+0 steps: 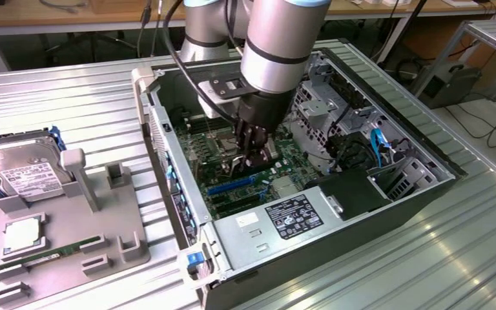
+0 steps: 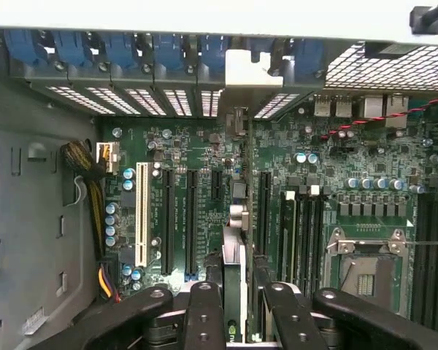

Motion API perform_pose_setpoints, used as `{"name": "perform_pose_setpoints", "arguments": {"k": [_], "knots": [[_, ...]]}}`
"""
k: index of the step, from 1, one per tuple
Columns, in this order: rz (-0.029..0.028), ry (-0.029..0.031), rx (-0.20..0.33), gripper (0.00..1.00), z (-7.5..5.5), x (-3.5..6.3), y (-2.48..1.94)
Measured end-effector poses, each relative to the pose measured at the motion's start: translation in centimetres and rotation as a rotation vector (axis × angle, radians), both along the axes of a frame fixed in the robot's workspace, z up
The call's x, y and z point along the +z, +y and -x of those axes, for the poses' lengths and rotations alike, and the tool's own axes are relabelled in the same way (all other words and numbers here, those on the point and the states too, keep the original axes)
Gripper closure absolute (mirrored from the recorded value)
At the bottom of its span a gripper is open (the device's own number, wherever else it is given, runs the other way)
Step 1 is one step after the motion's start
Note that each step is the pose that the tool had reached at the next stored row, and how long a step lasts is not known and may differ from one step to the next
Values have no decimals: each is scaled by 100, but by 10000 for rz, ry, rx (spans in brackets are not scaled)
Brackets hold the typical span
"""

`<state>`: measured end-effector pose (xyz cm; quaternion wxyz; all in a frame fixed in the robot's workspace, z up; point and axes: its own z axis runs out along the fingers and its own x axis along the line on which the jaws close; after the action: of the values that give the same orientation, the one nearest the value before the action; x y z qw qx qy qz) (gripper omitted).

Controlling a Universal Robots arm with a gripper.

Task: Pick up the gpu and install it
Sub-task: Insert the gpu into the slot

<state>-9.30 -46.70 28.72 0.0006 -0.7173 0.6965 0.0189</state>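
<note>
While the arm (image 1: 283,45) is down inside the open PC case (image 1: 334,252), the gripper (image 1: 252,158) hangs low over the mobo (image 2: 350,146), clamped on the gpu (image 2: 233,255). In the wrist view the card shows edge-on, pinched between the black fingers (image 2: 204,313) and running away from them toward the case's rear wall. Its pale bracket (image 2: 252,73) sits against the row of vented slot covers (image 2: 124,98), just under the blue clips (image 2: 117,47). The card stands over the board w/ black expansion slots (image 2: 192,219) on either side of it; can't tell if its lower edge is seated in a slot. A white slot (image 2: 141,211) lies further off on one side, the CPU socket (image 2: 365,270) on the other. The PSU (image 1: 296,216) fills the case's near end in the exterior view. Outside the case, at the exterior view's left, a grey fixture (image 1: 75,239) on the ribbed metal table (image 1: 75,97) carries an HDD (image 1: 24,174) and a green memory stick (image 1: 46,255).
</note>
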Motion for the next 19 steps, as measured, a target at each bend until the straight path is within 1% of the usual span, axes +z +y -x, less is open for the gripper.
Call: {"name": "perform_pose_setpoints", "arguments": {"k": [4, 9, 19], "knots": [[-1, 0, -127, 74, 14, -59, 0], [-1, -1, -309, 74, 16, -69, 11], [2, 0, -373, 74, 52, -125, 12]]}}
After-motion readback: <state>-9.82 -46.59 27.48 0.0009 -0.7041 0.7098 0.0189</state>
